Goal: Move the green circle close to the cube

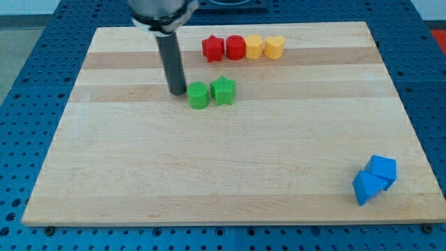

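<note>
Centrally, toward the view's top, the green round cylinder block (198, 95) touches a green star block (224, 90) on its right, with my tip (176, 93), holding nothing, just left of it. Two blue blocks, a cube-like block (382, 169) and an angular one (365, 187), sit touching at the wooden board's (209, 174) bottom-right corner.

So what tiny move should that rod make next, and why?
Probably my tip should first slide up and round to the upper left of the green circle, then push down and rightward. It now sits at the circle's left, and the green star stands immediately to the circle's right, so a straight push would shove both. The blue cube lies far off at the view's bottom right.
</note>
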Action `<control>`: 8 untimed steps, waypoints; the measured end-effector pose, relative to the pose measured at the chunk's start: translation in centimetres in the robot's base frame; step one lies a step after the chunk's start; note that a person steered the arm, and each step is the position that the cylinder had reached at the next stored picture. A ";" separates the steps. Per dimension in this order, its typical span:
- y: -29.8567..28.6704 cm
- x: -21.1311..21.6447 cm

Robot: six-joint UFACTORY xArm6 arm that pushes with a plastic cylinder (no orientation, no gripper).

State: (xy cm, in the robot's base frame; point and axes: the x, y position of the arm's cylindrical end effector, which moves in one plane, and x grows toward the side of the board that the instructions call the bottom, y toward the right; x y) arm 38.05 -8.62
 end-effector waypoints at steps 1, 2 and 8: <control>2.7 0.9; 2.9 3.3; 17.8 10.3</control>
State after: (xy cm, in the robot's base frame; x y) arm 48.34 9.15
